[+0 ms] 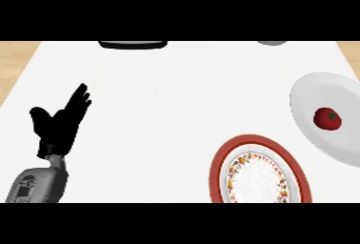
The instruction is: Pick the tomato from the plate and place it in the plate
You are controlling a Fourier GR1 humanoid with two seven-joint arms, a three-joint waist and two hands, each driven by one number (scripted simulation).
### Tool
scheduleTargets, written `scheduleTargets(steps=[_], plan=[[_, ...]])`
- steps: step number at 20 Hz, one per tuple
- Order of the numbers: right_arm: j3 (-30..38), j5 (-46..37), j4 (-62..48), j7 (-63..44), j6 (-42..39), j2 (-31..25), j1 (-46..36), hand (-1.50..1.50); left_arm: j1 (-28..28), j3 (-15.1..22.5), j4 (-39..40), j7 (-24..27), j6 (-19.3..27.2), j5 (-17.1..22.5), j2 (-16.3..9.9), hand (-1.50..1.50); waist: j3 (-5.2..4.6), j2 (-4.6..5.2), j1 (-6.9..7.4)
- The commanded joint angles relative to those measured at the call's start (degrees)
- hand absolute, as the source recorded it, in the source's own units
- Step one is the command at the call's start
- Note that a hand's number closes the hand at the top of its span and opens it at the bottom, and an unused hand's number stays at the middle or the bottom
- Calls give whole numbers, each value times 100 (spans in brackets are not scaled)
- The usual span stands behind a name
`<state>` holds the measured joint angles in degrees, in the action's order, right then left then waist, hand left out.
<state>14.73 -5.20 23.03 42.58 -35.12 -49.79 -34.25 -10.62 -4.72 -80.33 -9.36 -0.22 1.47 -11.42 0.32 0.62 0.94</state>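
While left hand (60, 126) rests, fingers (79, 102) straight, empty: one tomato (327, 118), two plates.

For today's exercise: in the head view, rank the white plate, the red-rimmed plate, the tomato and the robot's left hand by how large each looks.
1. white plate and red-rimmed plate: look alike, both cut by the view's edge, so unranked.
2. left hand.
3. tomato, clearly smallest.

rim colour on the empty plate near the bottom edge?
Red rim on the patterned plate, with a floral band inside and a white centre. Head view.
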Motion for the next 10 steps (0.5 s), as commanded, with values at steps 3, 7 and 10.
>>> scheduleTargets(steps=[3,7,10], plan=[[-13,209,-113,1024,-1301,-203,273,-150,-116,217,-65,4,197,-156,274,0,23,40,27],[24,383,-144,919,-1236,-310,266,-150,-89,-83,164,149,-88,56,-40,0,16,65,83],[69,508,-169,834,-1238,-491,243,-150,-14,99,-21,-14,56,-58,133,0,20,37,112]])
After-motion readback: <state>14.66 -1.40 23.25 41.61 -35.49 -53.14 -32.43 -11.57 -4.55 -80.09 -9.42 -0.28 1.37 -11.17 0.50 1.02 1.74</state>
